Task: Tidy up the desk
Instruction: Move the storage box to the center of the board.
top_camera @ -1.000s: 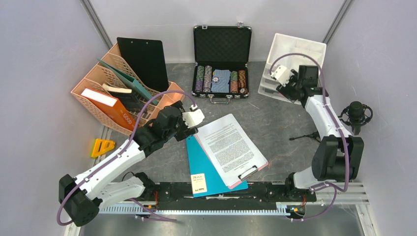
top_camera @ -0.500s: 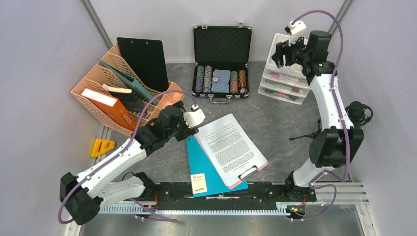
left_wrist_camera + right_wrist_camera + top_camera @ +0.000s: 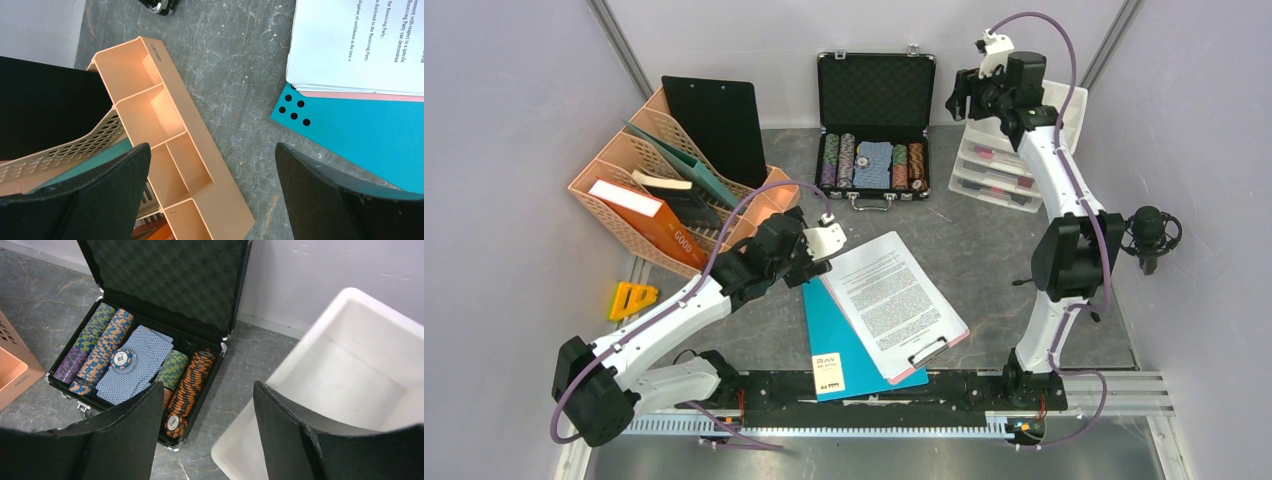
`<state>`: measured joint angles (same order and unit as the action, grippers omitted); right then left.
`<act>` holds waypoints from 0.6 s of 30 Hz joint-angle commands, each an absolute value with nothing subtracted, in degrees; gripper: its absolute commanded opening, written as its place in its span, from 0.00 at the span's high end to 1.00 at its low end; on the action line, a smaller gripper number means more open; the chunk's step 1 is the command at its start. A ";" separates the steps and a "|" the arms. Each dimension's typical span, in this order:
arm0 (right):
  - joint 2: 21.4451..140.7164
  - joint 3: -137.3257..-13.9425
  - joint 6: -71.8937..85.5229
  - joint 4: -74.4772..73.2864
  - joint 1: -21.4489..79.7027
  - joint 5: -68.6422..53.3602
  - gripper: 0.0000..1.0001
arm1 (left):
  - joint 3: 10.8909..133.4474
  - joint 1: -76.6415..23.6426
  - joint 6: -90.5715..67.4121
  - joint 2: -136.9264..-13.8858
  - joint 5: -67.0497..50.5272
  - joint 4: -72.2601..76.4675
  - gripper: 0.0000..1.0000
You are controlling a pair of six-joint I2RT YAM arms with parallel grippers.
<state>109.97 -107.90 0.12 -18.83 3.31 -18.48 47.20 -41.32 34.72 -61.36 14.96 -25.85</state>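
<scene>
The desk (image 3: 984, 250) is a dark grey mottled tabletop between pale walls. My left gripper (image 3: 796, 265) is open and empty, low over the desk between the peach file organiser (image 3: 674, 190) and the teal folder (image 3: 844, 345). In the left wrist view the left gripper (image 3: 210, 150) spans the organiser's front tray (image 3: 170, 145) and bare desk. My right gripper (image 3: 959, 95) is open and empty, raised at the back between the open poker-chip case (image 3: 874, 140) and the white drawer unit (image 3: 1014, 150). In the right wrist view the right gripper (image 3: 207, 387) hangs above the case (image 3: 150, 360) and the unit's top tray (image 3: 350, 375).
A pink clipboard with a printed sheet (image 3: 894, 300) lies across the teal folder near the front. The organiser holds a black clipboard (image 3: 714, 120), folders and an orange book (image 3: 649, 220). A yellow object (image 3: 631, 298) lies at the left wall. A black microphone (image 3: 1149, 235) stands at the right.
My right arm has risen and swung left, from in front of the drawer unit to above its back left corner by the case. My left gripper has edged slightly right.
</scene>
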 commanded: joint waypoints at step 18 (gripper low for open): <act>101.57 -99.65 -2.41 -6.34 4.61 -9.78 0.31 | 47.65 -41.04 36.12 -61.69 14.34 -20.59 0.00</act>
